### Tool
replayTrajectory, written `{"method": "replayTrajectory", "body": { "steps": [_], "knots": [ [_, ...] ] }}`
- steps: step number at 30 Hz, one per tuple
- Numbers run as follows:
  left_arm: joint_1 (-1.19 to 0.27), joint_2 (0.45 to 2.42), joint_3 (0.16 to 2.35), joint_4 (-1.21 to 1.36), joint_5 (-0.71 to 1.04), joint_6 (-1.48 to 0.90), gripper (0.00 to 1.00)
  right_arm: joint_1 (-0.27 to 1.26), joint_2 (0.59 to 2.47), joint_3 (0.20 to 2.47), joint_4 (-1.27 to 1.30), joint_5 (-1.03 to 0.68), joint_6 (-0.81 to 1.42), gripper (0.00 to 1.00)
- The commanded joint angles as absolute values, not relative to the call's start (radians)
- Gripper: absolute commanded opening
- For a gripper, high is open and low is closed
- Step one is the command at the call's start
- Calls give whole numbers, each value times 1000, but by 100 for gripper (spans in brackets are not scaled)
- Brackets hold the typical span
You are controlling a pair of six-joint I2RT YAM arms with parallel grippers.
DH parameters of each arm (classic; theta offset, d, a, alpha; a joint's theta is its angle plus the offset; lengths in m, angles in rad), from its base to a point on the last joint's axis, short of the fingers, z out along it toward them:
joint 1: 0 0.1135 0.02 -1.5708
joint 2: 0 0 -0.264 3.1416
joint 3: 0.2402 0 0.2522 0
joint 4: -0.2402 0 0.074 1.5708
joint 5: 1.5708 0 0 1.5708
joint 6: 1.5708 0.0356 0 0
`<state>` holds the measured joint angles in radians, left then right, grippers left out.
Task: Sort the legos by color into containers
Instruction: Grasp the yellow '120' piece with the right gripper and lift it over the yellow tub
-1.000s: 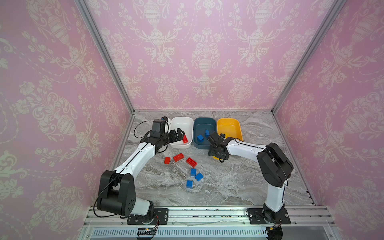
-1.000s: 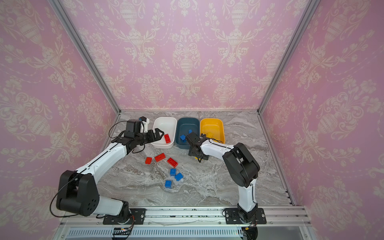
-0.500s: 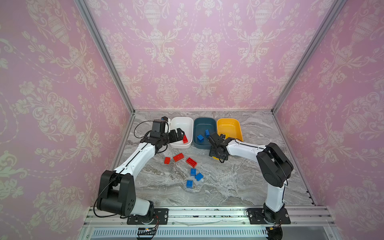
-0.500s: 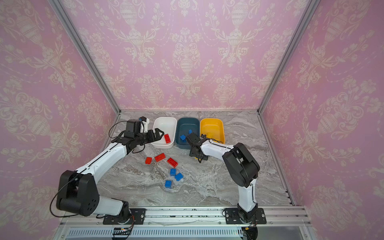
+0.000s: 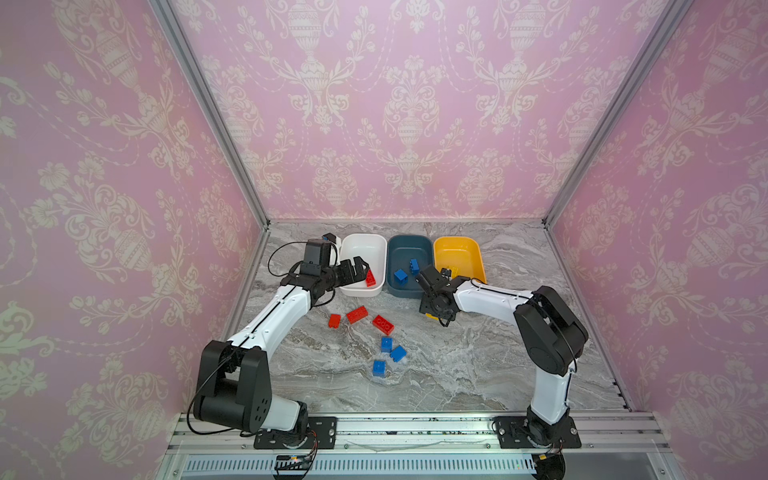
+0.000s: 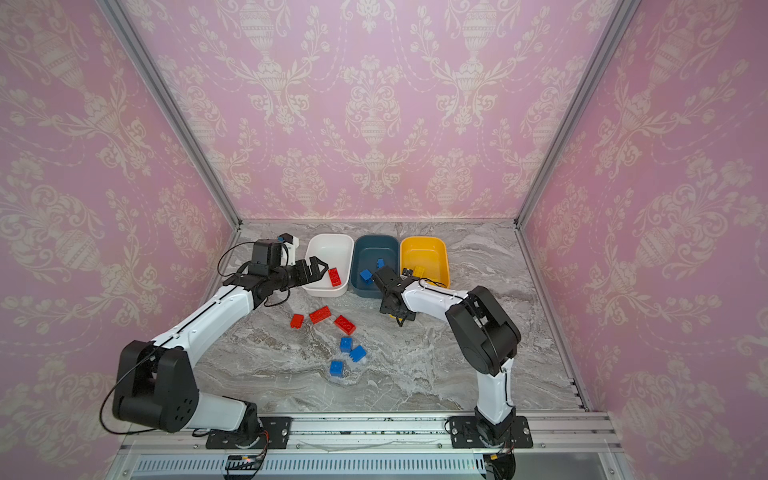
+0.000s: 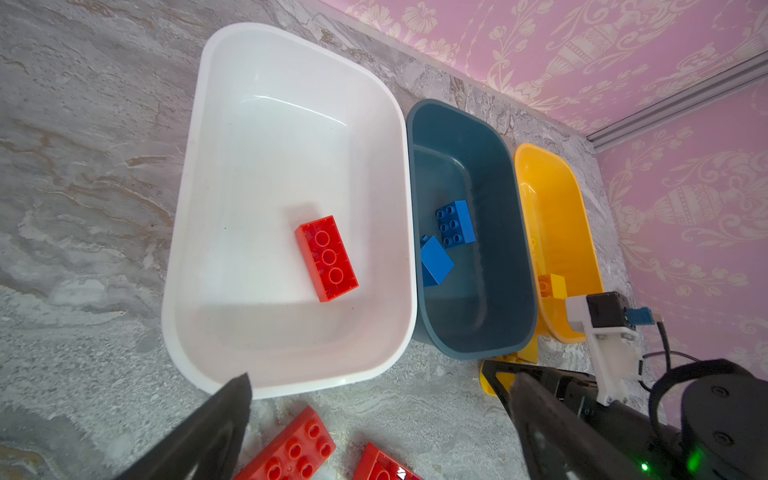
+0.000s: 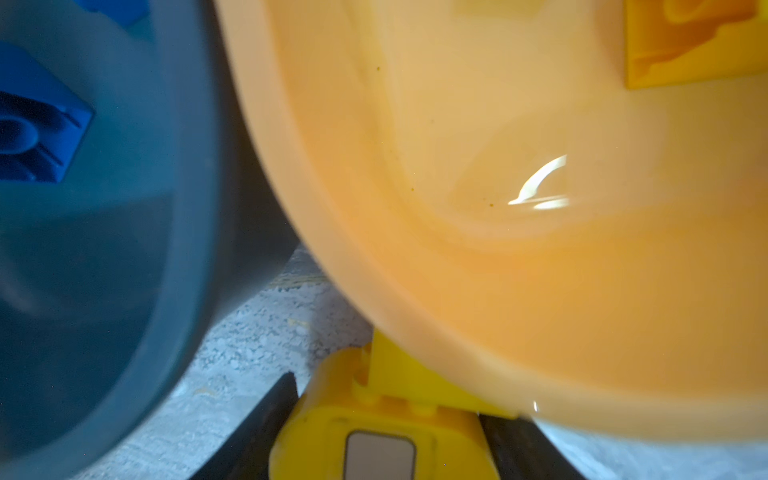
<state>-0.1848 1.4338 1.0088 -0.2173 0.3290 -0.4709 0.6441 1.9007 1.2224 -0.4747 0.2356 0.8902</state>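
Sitting on the surface [image 5: 457,365], tucked partly under the yellow tub [image 8: 519,270] near rim by the gap to the teal tub [image 8: 104,291], the yellow piece [image 8: 332,415] lies right between the right jaws, one close against each side; firm pinch or not, cannot tell. Tub is just ahead and above, so I'd judge lift first, then a short carry over the rim. Left jaws, spread wide and empty, hang at the white tub [image 5: 361,253] edge near its red brick [image 5: 370,277], well apart, so right arm is nearer.
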Motion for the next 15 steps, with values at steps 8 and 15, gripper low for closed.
{"method": "replayTrajectory", "body": {
  "steps": [8,15],
  "knots": [
    [-175,1398,986,-210,343,-494,99,667,1778,1185,-526,235,888,66],
    [-175,1387,975,-210,341,-494,99,688,1683,1184,-585,246,885,65]
  ]
}}
